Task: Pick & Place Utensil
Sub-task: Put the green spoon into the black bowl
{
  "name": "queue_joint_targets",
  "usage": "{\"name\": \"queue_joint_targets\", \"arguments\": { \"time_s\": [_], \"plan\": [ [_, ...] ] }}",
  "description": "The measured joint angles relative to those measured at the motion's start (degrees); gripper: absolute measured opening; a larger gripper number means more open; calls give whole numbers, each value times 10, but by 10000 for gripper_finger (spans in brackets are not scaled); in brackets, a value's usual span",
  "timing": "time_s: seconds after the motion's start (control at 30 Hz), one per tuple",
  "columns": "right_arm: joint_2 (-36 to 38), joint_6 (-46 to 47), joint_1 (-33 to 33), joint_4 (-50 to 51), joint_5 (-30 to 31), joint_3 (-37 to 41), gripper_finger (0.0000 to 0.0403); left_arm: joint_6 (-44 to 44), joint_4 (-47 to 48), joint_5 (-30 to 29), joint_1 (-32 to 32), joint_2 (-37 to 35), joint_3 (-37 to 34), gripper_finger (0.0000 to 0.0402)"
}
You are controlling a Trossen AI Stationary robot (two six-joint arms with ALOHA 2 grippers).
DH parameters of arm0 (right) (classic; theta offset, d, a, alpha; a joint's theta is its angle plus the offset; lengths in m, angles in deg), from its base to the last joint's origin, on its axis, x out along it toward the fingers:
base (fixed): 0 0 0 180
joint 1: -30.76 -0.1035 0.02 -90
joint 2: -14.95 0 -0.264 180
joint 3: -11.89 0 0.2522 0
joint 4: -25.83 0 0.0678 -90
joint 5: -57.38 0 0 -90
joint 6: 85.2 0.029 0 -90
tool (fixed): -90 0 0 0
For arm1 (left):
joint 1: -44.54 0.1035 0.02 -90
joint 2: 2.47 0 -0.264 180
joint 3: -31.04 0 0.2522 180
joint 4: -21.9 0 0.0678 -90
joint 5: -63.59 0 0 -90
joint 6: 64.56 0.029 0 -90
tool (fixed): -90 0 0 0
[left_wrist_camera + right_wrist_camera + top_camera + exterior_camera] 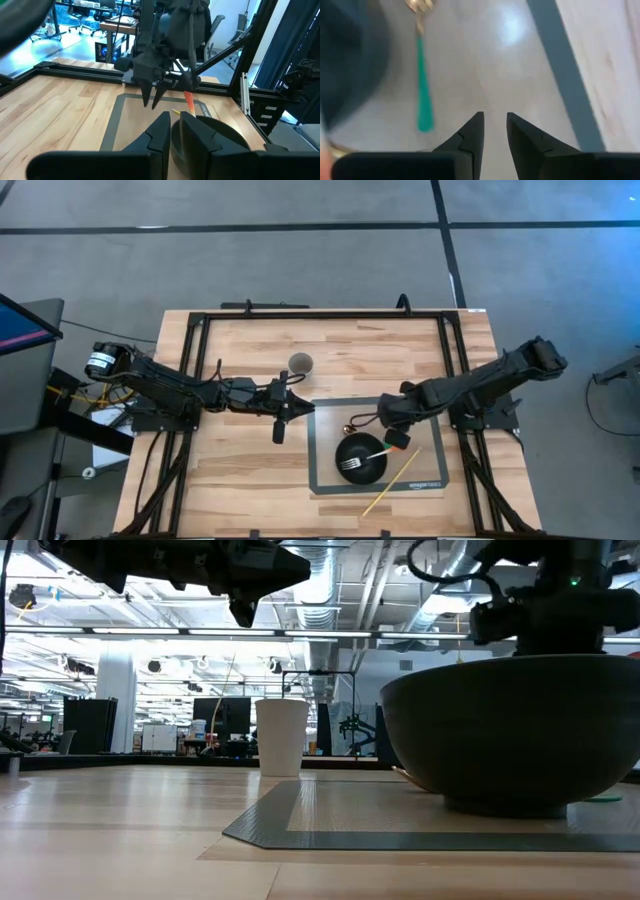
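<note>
A fork with silver tines (350, 464) lies in the black bowl (362, 457); its orange handle end (190, 102) leans out over the bowl's rim. A second, gold fork with a green handle (422, 75) lies flat on the grey mat beside the bowl. My right gripper (393, 432) hangs open above the mat at the bowl's far right rim, fingers pointing down (151, 102), clear of both forks. My left gripper (278, 430) waits to the left of the mat, fingers a narrow gap apart (175, 125), holding nothing.
A white paper cup (300, 363) stands on the wood beyond the mat's far left corner. A yellow chopstick (392, 480) lies slanted across the mat's near right part. The grey mat (325, 480) sits right of centre; bare wood spreads to the left.
</note>
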Motion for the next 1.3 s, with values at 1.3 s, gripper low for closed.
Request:
{"name": "queue_joint_targets", "arguments": {
  "time_s": [1.3],
  "plan": [
    [-117,212,-213,-216,146,96,205,-28,0,0,0,0,0,44]
  ]
}}
